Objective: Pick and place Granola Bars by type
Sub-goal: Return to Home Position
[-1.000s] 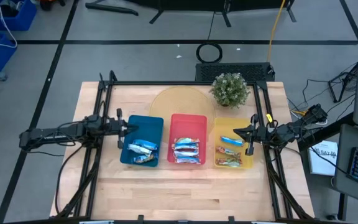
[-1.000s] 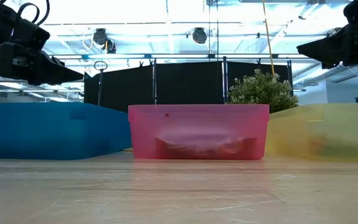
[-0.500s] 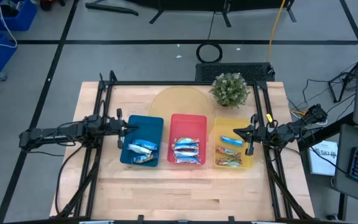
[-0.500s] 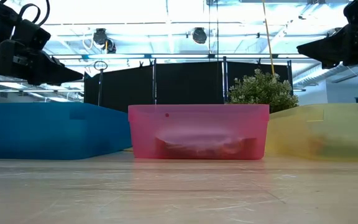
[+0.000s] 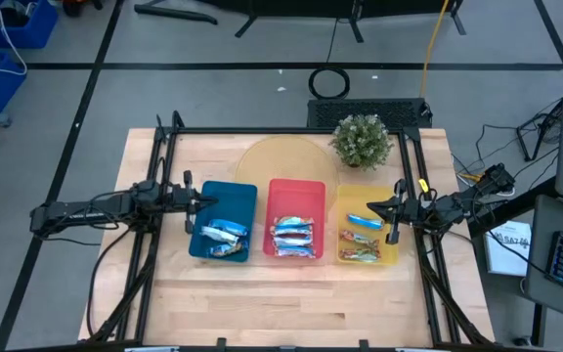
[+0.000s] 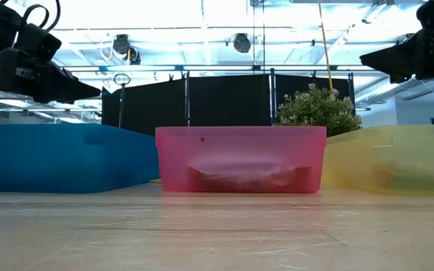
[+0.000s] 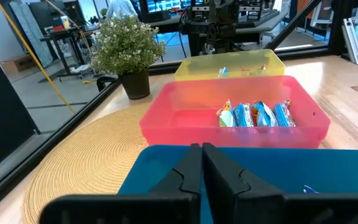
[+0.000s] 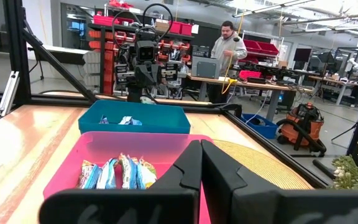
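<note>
Granola bars lie sorted in three trays side by side. Silvery-blue bars rest in the blue tray, several blue-and-white bars in the red tray, and one blue bar plus orange-red bars in the yellow tray. My left gripper hovers shut over the blue tray's left rim; its shut fingers show in the left wrist view. My right gripper hovers shut above the yellow tray's right side, fingers together.
A potted plant stands beside a round woven mat behind the trays. Black frame rails run along both table sides. Bare wood lies in front of the trays. A person stands far off in the room.
</note>
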Motion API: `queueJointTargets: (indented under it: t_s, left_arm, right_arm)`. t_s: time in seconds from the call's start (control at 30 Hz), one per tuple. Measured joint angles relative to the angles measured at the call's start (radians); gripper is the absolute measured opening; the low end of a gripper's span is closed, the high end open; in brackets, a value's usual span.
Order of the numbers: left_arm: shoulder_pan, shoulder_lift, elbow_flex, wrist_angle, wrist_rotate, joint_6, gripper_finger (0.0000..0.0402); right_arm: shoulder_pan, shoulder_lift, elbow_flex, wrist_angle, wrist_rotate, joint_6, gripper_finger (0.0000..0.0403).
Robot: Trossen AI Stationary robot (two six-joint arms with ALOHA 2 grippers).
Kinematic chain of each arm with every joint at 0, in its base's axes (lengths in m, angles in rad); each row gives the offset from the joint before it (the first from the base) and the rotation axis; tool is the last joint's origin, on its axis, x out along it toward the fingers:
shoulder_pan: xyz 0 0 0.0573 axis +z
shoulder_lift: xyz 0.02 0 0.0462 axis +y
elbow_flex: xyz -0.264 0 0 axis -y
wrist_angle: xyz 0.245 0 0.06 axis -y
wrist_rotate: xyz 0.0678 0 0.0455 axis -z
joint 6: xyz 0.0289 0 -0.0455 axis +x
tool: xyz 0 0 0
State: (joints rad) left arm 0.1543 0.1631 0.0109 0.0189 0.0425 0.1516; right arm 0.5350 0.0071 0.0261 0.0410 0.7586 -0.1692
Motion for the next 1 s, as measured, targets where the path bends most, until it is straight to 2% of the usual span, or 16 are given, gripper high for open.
queueJointTargets:
  t_s: [0.37, 1.0]
  left_arm:
    - [0.0, 0.0, 0.0, 0.0, 0.0, 0.0, 0.0061]
    - [0.0, 0.0, 0.0, 0.0, 0.0, 0.0, 0.0063]
  right_arm:
    - [0.0, 0.0, 0.0, 0.0, 0.0, 0.0, 0.0]
    - [0.0, 0.0, 0.0, 0.0, 0.0, 0.0, 0.0]
